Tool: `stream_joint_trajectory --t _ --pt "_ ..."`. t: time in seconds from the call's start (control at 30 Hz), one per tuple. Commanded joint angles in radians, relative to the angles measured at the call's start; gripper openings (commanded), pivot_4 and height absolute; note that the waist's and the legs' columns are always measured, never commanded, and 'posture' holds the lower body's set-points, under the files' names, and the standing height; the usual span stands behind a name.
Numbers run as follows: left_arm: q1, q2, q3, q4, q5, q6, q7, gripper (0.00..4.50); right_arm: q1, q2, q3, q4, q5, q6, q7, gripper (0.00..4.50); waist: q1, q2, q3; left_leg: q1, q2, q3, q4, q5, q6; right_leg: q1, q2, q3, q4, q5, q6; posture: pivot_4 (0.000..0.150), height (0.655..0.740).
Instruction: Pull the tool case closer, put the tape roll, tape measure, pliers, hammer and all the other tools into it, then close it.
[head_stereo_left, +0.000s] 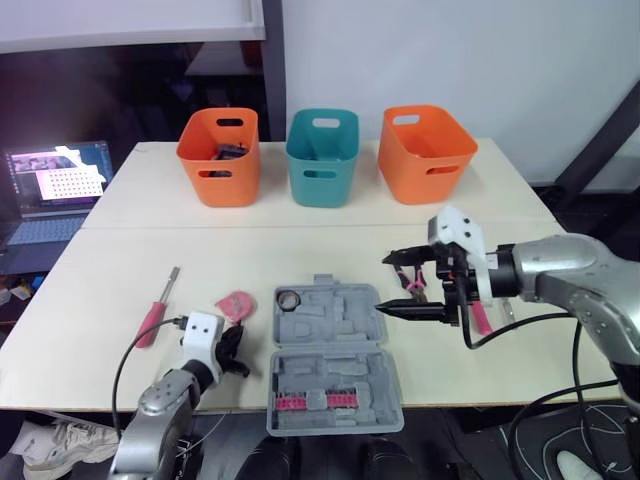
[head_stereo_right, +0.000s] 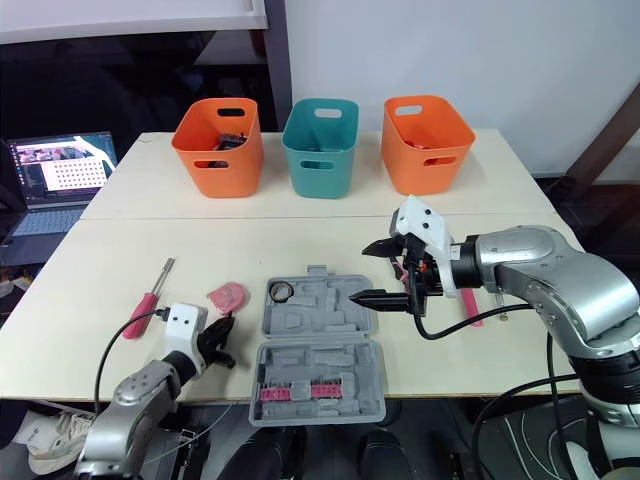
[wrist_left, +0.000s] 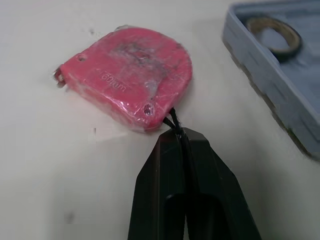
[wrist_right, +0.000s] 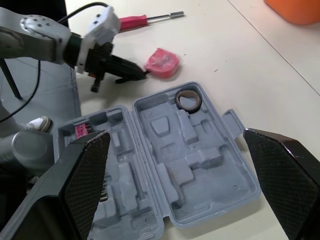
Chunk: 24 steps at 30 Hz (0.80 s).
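The open tool case (head_stereo_left: 330, 360) lies near the front edge of the cream table (head_stereo_left: 120, 280), its hinge running left to right, with the tape roll (head_stereo_left: 288, 298) in its far left corner. The left gripper (wrist_left: 176, 129), fingers together, touches the pink tape measure (head_stereo_left: 237, 304) just left of the case; the right gripper (head_stereo_left: 383, 282) hovers wide open over the case's right side

The table (head_stereo_left: 330, 225) carries three bins (head_stereo_left: 220, 155) (head_stereo_left: 322, 157) (head_stereo_left: 425, 153) at twelve o'clock, the case (head_stereo_left: 330, 360) at six, the tape measure (head_stereo_left: 236, 304) and screwdriver (head_stereo_left: 158, 308) at eight, and perhaps pliers (head_stereo_right: 468, 308) at three.
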Motion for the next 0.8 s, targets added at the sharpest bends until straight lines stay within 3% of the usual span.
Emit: stream_joint_trajectory --t 0.03,0.6,0.7,0.8 --pt "0.078 0.043 0.004 -0.057 -0.012 0.031 -0.035 0.05 -0.015 0.013 0.002 -0.004 -0.009 -0.02 0.007 4.5 0.0 0.0 0.0 0.0 0.0 0.0 0.0 0.0 0.0 0.0 0.0 0.0 0.0 0.0 0.0 0.15 0.7329" --pt "0.193 0.157 0.058 -0.142 -0.058 0.037 -0.112 0.05 -0.016 0.035 0.017 0.007 -0.025 -0.032 0.008 4.5 0.001 0.001 0.0 0.0 0.001 0.0 -0.001 -0.001 0.0 -0.001 0.001 0.0 -0.006 0.0 -0.001 0.15 0.7329" --pt "0.211 0.206 0.055 -0.157 -0.06 0.013 -0.172 0.89 -0.015 0.037 0.015 0.006 -0.026 -0.032 0.006 4.5 0.001 0.001 0.0 0.0 0.001 0.0 -0.001 -0.001 0.0 -0.001 0.001 0.0 -0.006 0.0 -0.001 0.15 0.7329" --pt "0.229 0.277 0.108 -0.127 -0.047 -0.062 -0.231 2.41 -0.004 0.033 0.002 -0.005 -0.015 -0.022 0.0 4.5 0.001 0.002 0.0 0.0 0.002 0.0 -0.002 -0.002 -0.001 -0.002 0.001 0.0 -0.006 0.0 -0.001 0.15 0.7329"
